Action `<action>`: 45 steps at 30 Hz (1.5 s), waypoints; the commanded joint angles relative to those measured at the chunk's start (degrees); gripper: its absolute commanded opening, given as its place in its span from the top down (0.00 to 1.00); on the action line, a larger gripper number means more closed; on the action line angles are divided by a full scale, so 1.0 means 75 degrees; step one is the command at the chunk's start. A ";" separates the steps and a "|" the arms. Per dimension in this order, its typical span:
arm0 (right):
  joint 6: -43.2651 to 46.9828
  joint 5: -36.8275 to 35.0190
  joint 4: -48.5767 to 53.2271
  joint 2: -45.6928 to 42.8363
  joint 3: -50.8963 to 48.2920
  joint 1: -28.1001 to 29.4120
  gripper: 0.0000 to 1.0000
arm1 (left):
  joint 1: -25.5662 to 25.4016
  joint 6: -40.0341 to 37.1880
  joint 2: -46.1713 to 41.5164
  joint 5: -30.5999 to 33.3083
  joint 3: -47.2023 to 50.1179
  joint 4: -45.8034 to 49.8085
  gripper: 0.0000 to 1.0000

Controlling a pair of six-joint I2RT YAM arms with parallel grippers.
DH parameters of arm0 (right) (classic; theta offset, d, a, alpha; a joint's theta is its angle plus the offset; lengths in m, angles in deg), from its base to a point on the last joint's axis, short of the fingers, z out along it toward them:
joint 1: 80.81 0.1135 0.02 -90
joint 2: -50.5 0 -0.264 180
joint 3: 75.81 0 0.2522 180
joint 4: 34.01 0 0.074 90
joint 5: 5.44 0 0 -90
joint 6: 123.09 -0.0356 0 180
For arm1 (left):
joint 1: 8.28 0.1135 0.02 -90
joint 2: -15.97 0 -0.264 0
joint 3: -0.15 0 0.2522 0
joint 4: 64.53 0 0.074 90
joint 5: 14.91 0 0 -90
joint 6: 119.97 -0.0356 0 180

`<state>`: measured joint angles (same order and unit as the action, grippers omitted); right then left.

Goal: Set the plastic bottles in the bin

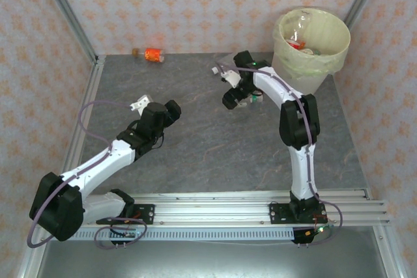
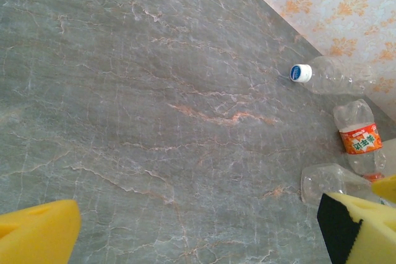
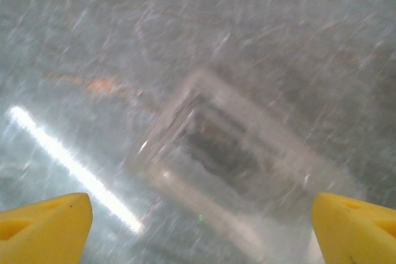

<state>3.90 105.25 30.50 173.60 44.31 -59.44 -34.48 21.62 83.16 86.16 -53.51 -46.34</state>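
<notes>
Rail (image 1: pixel 221 208) carrying both arms is running along the near edge of the table (image 1: pixel 208 154). Left gripper (image 1: pixel 171 110) is hanging wide open above it, and an orange-label bottle (image 1: pixel 154 55) is lying at the far edge. Right gripper (image 1: pixel 233 97) is hovering, jaws spread, over a blurry clear bottle (image 3: pixel 235 159). Bin (image 1: pixel 303 76) is standing in the far right corner, holding more bottles (image 1: pixel 298 38).

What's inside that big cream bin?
Inside the bin, a clear bottle leans on the left wall, with red and white bits beside it. The near wall hides whatever lies deeper.
</notes>
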 commanded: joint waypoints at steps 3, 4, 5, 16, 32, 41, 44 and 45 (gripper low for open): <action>0.0798 -0.0267 -0.0318 -0.0469 -0.0370 0.0034 0.06 | 0.0052 0.0081 0.0267 -0.0013 -0.0137 -0.0070 0.00; 0.0977 -0.0350 -0.0224 -0.0399 -0.0302 0.0039 0.06 | 0.0056 0.0070 0.0289 -0.0033 -0.0154 -0.0050 0.00; 0.1210 -0.0447 -0.0132 -0.0333 -0.0202 0.0037 0.05 | 0.0056 0.0054 0.0309 -0.0051 -0.0189 -0.0022 0.00; 0.3562 -0.1247 -0.0478 0.0274 0.0045 0.0057 0.02 | 0.0049 0.0072 0.0348 0.0100 -0.0210 0.0122 0.00; 0.3571 -0.1629 -0.1055 0.0758 -0.0320 0.0390 0.10 | 0.0048 0.0140 0.0732 -0.0117 -0.0480 0.0113 0.00; 0.2692 -0.1718 -0.1245 0.0183 -0.0538 0.0321 0.40 | 0.0058 0.0113 0.0759 -0.0181 -0.0514 0.0128 0.00; 0.2030 -0.1211 -0.1102 -0.0177 -0.0346 0.0216 0.47 | 0.0051 0.0117 0.0765 -0.0215 -0.0486 0.0085 0.00; 0.1748 -0.1115 -0.1125 -0.0304 -0.0297 0.0185 0.50 | 0.0048 0.0098 0.0755 -0.0234 -0.0457 0.0028 0.00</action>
<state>23.51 94.08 20.88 177.28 41.32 -57.02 -34.48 21.65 88.56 84.41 -55.91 -46.15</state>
